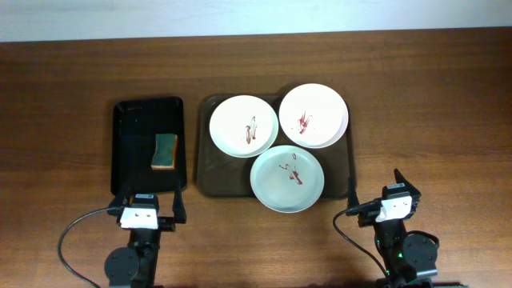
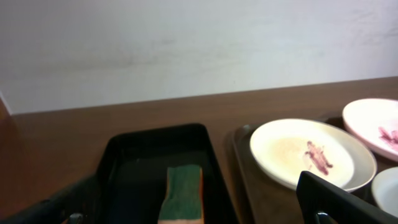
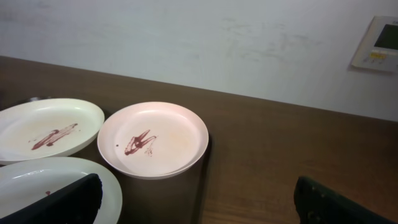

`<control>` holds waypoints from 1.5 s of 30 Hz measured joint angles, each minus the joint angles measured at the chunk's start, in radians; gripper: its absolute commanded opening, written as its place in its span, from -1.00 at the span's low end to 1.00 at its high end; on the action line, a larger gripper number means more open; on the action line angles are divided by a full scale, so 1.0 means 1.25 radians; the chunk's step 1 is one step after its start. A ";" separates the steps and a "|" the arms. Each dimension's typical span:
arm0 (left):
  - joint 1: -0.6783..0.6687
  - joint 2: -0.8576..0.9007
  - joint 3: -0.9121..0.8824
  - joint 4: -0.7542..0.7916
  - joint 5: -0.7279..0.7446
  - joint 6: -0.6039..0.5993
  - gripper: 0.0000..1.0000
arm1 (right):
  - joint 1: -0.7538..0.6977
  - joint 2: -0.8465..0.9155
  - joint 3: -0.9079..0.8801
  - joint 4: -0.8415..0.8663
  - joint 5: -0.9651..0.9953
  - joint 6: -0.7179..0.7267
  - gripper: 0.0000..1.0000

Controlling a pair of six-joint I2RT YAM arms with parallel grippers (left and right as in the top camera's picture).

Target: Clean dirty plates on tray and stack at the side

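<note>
Brown wood table [image 1: 64, 96] carries 2 trays side by side. The brown tray [image 1: 210, 172] sits at the centre and holds 3 dirty plates packed close together, rims touching or nearly so. The cream plate [image 1: 244, 126] is at the tray's back left, the pinkish plate [image 1: 314, 115] at its back right, and the pale green plate [image 1: 287, 178] at the front, between and below the other 2. Each plate has a dark red smear near its middle. None of them has been stacked at the side.

Just to the left of the brown tray lies a black tray [image 1: 128, 136]. A sponge [image 1: 165, 151] lies flat in it, towards its right side, with a green top and an orange-yellow layer showing along its near edge.

The left gripper [image 1: 149, 197] waits at the near edge of the table, just in front of the black tray. Its fingers [image 2: 345, 199] are spread wide and hold nothing. The right gripper [image 1: 374, 182] stands off the front right corner of the brown tray, turned slightly to the left. Its fingers [image 3: 65, 202] are likewise spread wide and empty. Neither gripper touches a plate, a tray or the sponge.

From the right wrist, the pinkish plate [image 3: 153, 139] appears nearest the tray's right edge, with the cream plate [image 3: 50, 129] to its left.
</note>
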 measured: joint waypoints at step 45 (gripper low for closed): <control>0.000 0.905 0.836 -0.744 0.010 0.008 0.99 | 0.000 0.850 0.782 -0.692 -0.186 0.129 0.97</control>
